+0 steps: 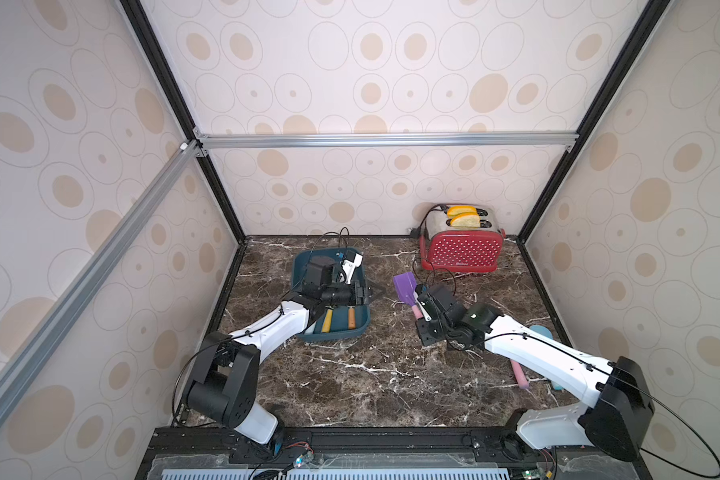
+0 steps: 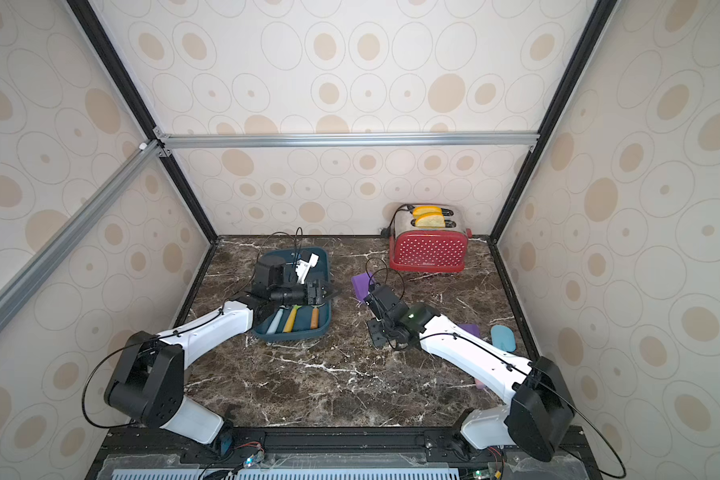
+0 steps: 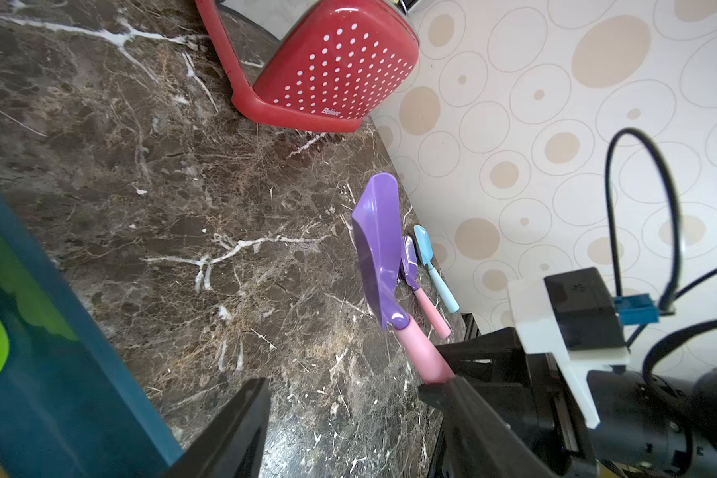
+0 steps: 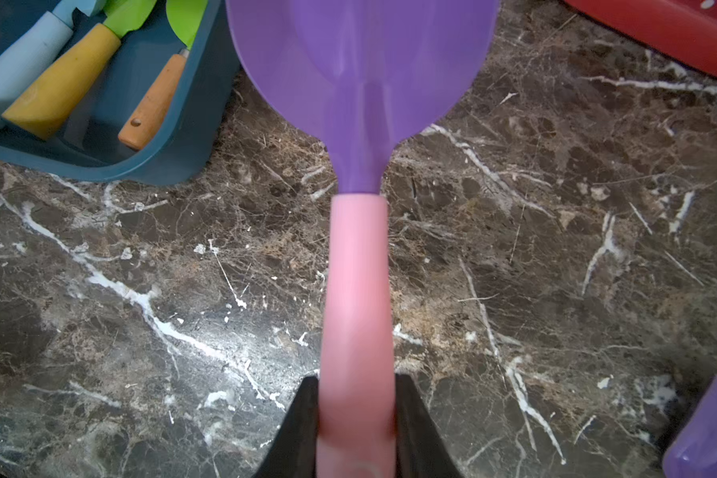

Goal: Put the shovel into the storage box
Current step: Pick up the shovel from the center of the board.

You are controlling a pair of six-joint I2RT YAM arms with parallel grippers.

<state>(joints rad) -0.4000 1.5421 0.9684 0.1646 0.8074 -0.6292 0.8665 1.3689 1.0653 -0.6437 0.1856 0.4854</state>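
Purple blade, pink handle: shovel (image 1: 405,286) pinched near the handle end by right gripper (image 4: 357,397), jaws closed on it, blade pointing to 11 o'clock in both top views, apparently raised off marble table (image 1: 371,382). Teal storage box (image 1: 333,337) at 9 o'clock from shovel, near but apart, holding yellow-handled tool (image 1: 327,320) and orange-handled tool (image 1: 351,318). Left gripper (image 1: 373,291) hanging over box's 3 o'clock rim, jaws apart, nothing between them.

Step in hand, by judgement: hand shovel over to left gripper. Keep grip firm and blade level. Swing toward 9 o'clock, high enough to clear the rim. Left gripper stays, open, to take shovel by the blade. After the handover, line handle up with box's long side, lower into the bare strip at 3 o'clock of orange-handled tool, then release. Stay off red toaster (image 1: 460,251) at 1 o'clock.
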